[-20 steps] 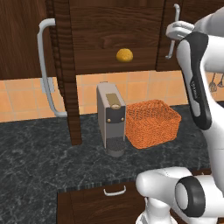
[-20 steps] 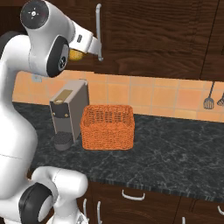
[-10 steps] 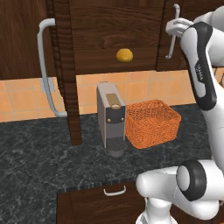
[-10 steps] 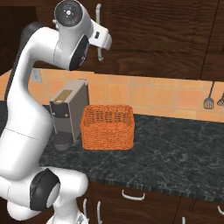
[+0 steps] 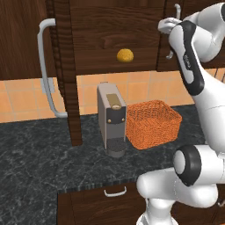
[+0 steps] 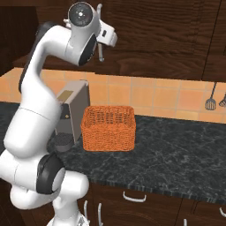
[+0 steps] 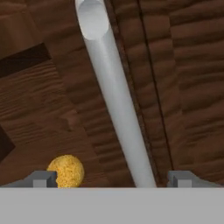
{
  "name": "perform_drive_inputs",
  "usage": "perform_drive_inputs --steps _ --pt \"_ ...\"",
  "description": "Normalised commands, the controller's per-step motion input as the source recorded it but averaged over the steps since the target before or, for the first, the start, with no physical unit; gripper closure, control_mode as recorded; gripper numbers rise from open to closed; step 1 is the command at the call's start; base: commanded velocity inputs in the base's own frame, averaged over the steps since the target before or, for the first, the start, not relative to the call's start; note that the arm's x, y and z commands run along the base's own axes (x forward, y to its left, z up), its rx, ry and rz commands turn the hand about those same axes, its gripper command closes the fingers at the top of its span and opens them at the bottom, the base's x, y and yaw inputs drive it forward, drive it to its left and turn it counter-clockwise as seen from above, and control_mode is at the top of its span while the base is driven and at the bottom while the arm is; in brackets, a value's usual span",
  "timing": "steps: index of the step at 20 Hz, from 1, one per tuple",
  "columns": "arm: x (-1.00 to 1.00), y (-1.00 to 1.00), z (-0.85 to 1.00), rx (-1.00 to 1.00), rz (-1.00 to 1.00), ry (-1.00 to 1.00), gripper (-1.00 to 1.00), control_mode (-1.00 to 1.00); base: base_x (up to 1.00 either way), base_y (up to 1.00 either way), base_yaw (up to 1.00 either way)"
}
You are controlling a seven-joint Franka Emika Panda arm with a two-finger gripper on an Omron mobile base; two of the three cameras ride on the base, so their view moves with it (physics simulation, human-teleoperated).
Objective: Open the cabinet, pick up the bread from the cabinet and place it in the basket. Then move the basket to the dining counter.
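The pincer (image 7: pixel 111 179) is seen spread wide in the hand view, holding nothing, with the long curved silver bar handle (image 7: pixel 114 94) of the closed right door running up between its two tips. The cabinet's left door (image 5: pixel 59 70) is seen swung open in the left base view, but the opening step is judged still under way, with the right door still to be opened. Just beside the left tip in the hand view, the small round golden-yellow bread (image 7: pixel 66 170) is seen resting on the shelf of the dark brown wood-grain wall cabinet (image 7: pixel 183 78). For the next move, the pincer is judged to need closing round the handle, then pulling the right door open. Well below the pincer, the orange woven mesh basket (image 5: pixel 153 124) is shown on the black speckled stone worktop (image 5: pixel 39 158), just beside a grey coffee machine (image 5: pixel 111 118). The bread and the open door are given by the left base view, while in the right base view the arm covers that spot, though the basket's empty inside (image 6: pixel 108 115) and hanging utensils (image 6: pixel 210 100) further right are shown.
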Motion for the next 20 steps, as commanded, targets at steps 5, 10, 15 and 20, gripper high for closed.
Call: perform_drive_inputs --steps 5,10,15,20 --pt "0.62 -0.21 0.0 0.0 0.0 0.0 -1.0 -1.0 0.0 0.0 0.0" --pt "0.31 -0.01 -0.02 0.0 0.03 0.0 -1.0 -1.0 0.0 0.0 0.0" --pt "0.35 0.08 -0.19 0.0 0.02 -0.06 1.0 -1.0 0.0 0.0 0.0" --pt "0.37 0.14 -0.37 0.0 0.01 -0.14 1.0 -1.0 0.0 0.0 0.0"
